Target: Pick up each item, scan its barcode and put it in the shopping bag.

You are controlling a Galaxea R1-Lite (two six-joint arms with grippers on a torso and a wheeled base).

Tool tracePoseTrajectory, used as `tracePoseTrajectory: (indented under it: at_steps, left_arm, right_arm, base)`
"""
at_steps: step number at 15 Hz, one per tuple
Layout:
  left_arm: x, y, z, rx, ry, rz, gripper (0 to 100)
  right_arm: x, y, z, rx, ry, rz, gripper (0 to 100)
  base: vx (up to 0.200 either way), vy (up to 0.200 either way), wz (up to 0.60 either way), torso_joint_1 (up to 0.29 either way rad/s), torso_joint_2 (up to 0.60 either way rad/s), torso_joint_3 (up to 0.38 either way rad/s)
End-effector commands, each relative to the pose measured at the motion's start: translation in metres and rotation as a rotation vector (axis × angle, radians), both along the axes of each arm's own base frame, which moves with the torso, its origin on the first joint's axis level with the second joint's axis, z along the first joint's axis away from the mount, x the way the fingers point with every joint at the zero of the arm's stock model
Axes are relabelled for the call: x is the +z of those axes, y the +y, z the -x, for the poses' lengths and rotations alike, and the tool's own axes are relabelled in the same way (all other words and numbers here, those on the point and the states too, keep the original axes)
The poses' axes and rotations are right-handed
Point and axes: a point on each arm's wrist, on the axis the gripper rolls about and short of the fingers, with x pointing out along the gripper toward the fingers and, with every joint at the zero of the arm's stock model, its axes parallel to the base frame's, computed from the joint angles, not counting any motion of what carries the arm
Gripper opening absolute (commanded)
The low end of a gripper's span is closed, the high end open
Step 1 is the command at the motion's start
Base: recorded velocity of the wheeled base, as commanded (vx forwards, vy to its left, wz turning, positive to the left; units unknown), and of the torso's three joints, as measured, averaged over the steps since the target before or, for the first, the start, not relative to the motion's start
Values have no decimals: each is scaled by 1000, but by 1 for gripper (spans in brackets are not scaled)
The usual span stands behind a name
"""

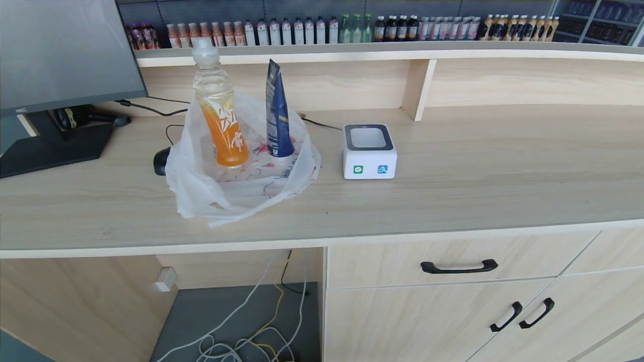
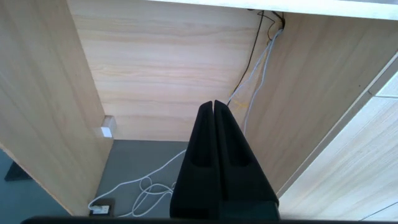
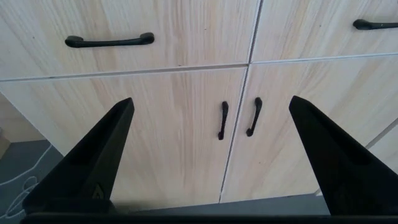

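Note:
A clear bottle of orange drink (image 1: 220, 113) and a dark blue tube (image 1: 277, 111) stand upright inside a white plastic shopping bag (image 1: 236, 188) on the wooden counter. A white scanner box (image 1: 369, 151) with a dark-rimmed window sits just right of the bag. My left gripper (image 2: 214, 112) hangs below the counter in the open knee space, its fingers pressed together with nothing between them. My right gripper (image 3: 211, 109) is low in front of the cabinet doors, fingers spread wide and empty.
A monitor (image 1: 60, 50) on a black stand sits at the counter's left, with a black mouse (image 1: 161, 161) beside the bag. A raised shelf ledge (image 1: 417, 90) runs behind. Drawers and doors with black handles (image 1: 459, 267) lie below; loose cables (image 1: 241, 332) trail on the floor.

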Motion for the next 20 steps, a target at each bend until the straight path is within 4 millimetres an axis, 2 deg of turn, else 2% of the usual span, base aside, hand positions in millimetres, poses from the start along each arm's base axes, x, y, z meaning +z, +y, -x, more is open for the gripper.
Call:
tracePoseTrajectory:
  at_steps: [1, 6, 20]
  left_arm:
    - [0, 0, 0, 0, 0, 0, 0]
    - [0, 0, 0, 0, 0, -3, 0]
    - [0, 0, 0, 0, 0, -6, 0]
  right_arm:
    - [0, 0, 0, 1, 1, 1, 100]
    - [0, 0, 0, 1, -1, -2, 100]
    - [0, 0, 0, 0, 1, -5, 100]
  base:
    - [0, -200, 0, 2, 2, 12]
    - [0, -200, 0, 2, 4, 2]
    - [0, 0, 0, 0, 0, 0]
